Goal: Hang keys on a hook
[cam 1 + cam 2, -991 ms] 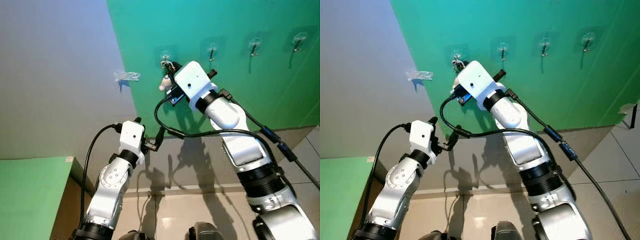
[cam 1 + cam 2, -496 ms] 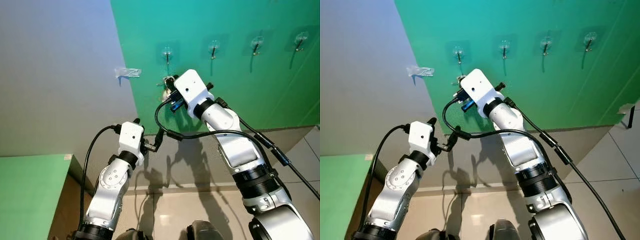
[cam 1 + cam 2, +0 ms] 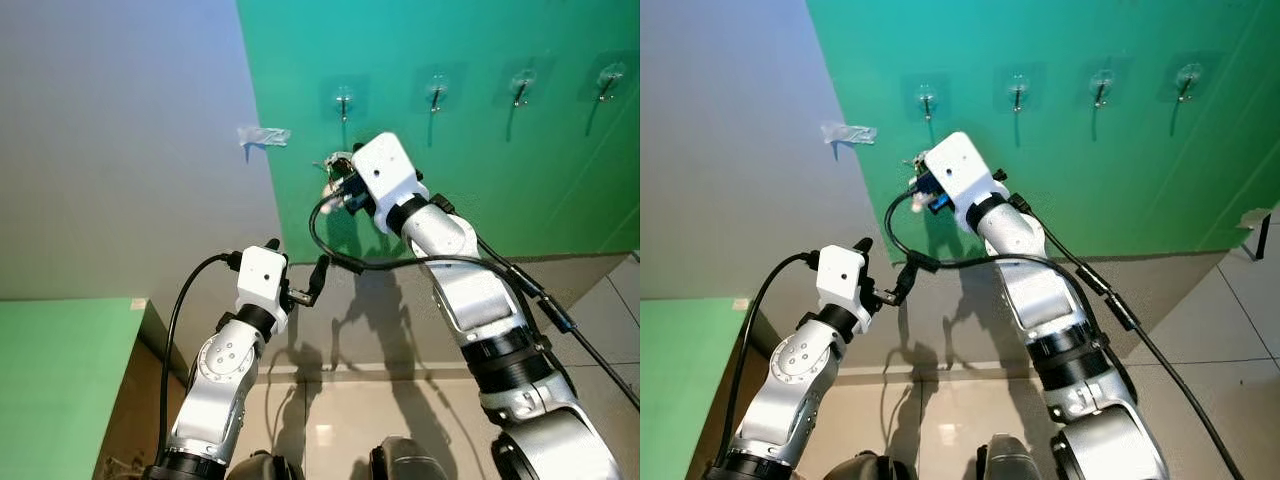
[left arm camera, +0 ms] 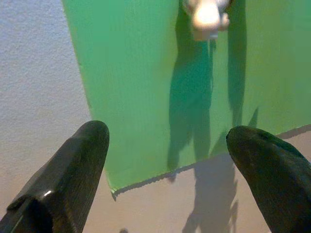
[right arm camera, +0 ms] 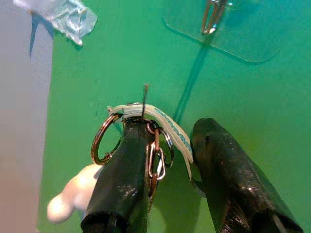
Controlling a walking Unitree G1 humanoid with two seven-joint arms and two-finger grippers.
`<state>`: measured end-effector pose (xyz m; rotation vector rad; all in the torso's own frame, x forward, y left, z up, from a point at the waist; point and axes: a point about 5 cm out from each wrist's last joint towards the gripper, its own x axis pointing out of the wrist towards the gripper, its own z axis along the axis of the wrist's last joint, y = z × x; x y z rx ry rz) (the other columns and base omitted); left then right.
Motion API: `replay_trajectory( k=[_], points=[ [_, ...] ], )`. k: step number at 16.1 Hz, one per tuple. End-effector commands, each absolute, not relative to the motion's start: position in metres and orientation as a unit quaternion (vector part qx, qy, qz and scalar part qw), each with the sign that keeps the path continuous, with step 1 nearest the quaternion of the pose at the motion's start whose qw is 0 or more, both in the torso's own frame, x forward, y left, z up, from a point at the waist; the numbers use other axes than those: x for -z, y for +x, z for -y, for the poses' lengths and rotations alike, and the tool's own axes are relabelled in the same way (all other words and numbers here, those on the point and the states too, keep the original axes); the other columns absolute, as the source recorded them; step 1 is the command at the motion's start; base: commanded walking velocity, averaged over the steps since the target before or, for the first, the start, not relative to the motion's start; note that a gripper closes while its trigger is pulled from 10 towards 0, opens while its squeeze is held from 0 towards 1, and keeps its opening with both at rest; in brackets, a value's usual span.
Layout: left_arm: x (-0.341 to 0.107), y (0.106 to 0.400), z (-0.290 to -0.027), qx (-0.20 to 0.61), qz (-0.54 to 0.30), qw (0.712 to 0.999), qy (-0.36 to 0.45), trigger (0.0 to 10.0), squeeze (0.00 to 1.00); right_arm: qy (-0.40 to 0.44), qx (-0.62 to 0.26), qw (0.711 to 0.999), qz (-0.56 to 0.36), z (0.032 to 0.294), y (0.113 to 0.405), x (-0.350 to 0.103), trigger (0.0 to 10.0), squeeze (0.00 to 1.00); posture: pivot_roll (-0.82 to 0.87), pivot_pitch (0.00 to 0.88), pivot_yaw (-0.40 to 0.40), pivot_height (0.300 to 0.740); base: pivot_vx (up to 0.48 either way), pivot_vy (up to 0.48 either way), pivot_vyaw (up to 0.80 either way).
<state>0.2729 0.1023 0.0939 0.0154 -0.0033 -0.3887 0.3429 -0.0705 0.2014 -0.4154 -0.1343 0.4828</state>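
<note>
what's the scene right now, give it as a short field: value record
setting: green wall panel beside a grey wall
hooks: four clear stick-on hooks in a row; leftmost hook bare
keys: key ring with a white charm, looped over one finger of the right gripper, below the leftmost hook
right gripper: raised at the wall, fingers apart
left gripper: lower, open, holding nothing
task state: keys not on a hook

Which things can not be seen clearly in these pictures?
- Keys: in the right wrist view, the right end effector finger covers much of what hangs below the rings.
- White charm: cut off by the left wrist view's edge.
- Nearest hook: top cut off by the right wrist view's edge.
</note>
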Motion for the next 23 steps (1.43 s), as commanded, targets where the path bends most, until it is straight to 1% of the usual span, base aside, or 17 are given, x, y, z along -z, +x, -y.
replay_trajectory(
  k=[1, 4, 6, 8, 15, 17, 19, 21, 23],
  points=[
    [-0.096, 0.272, -0.102, 0.194, 0.004, 0.981, 0.011, 10.0, 0.0, -0.187, -0.184, 0.963, 0.057, 0.089, 0.353, -0.208, 0.0, 0.0, -0.23, 0.088, 0.072, 0.72, 0.0, 0.0, 0.0],
    [-0.097, 0.273, -0.102, 0.194, 0.004, 0.981, 0.011, 10.0, 0.0, -0.168, -0.174, 0.969, 0.052, 0.092, 0.354, -0.209, 0.0, 0.0, -0.23, 0.089, 0.073, 0.72, 0.0, 0.0, 0.0],
    [-0.097, 0.273, -0.103, 0.194, 0.004, 0.981, 0.012, 10.0, 0.0, -0.131, -0.151, 0.979, 0.044, 0.102, 0.356, -0.212, 0.0, 0.0, -0.23, 0.091, 0.074, 0.72, 0.0, 0.0, 0.0],
    [-0.097, 0.273, -0.104, 0.194, 0.004, 0.981, 0.012, 10.0, 0.0, -0.137, -0.14, 0.98, 0.044, 0.109, 0.356, -0.213, 0.0, 0.0, -0.23, 0.091, 0.076, 0.72, 0.0, 0.0, 0.0],
    [-0.096, 0.273, -0.103, 0.197, 0.003, 0.98, 0.012, 10.0, 0.0, -0.123, -0.14, 0.981, 0.047, 0.11, 0.351, -0.212, 0.0, 0.0, -0.24, 0.089, 0.077, 0.72, 0.0, 0.0, 0.0],
    [-0.096, 0.273, -0.103, 0.198, 0.003, 0.98, 0.013, 10.0, 0.0, -0.131, -0.146, 0.979, 0.056, 0.109, 0.35, -0.217, 0.0, 0.0, -0.24, 0.088, 0.077, 0.72, 0.0, 0.0, 0.0],
    [-0.097, 0.274, -0.102, 0.2, 0.004, 0.98, 0.02, 10.0, 0.0, -0.181, -0.175, 0.965, 0.076, 0.109, 0.349, -0.226, 0.0, 0.0, -0.24, 0.089, 0.077, 0.72, 0.0, 0.0, 0.0],
    [-0.097, 0.274, -0.102, 0.2, 0.003, 0.98, 0.018, 10.0, 0.0, -0.213, -0.186, 0.955, 0.088, 0.113, 0.349, -0.233, 0.0, 0.0, -0.24, 0.089, 0.077, 0.72, 0.0, 0.0, 0.0],
    [-0.097, 0.274, -0.1, 0.207, 0.002, 0.978, 0.019, 10.0, 0.0, -0.22, -0.189, 0.953, 0.092, 0.115, 0.349, -0.235, 0.0, 0.0, -0.24, 0.088, 0.075, 0.72, 0.0, 0.0, 0.0]
  ],
)
